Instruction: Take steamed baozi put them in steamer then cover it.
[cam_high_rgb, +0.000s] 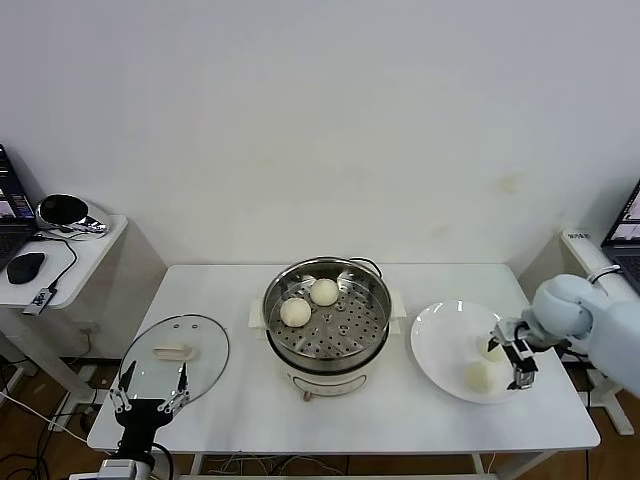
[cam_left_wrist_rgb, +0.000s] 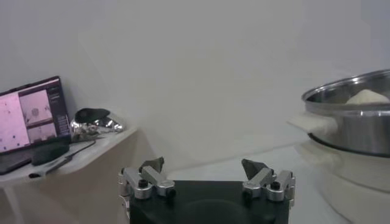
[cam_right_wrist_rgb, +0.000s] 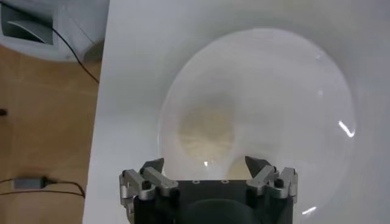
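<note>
You have two steamed baozi (cam_high_rgb: 310, 302) already on the perforated tray of the steamer (cam_high_rgb: 327, 313), and two more wait on the white plate (cam_high_rgb: 440, 340) on the right side of the table (cam_high_rgb: 400, 410). Your right gripper (cam_high_rgb: 512, 356) hangs over this plate with its fingers spread apart and nothing between them; the wrist view shows one bun (cam_right_wrist_rgb: 206, 135) just ahead of the fingers, not yet touched. The buns look soft and light, with smooth skin, so I think they dent easily and may slip; take one around its widest middle, from both sides, and close gently. The cover (cam_high_rgb: 176, 356) lies flat on the table left of the steamer, well apart from it; its cream bar handle is the place to hold, and glass needs care. Your left gripper (cam_high_rgb: 150, 397) rests open and empty near the front edge of the table, just beside the cover
</note>
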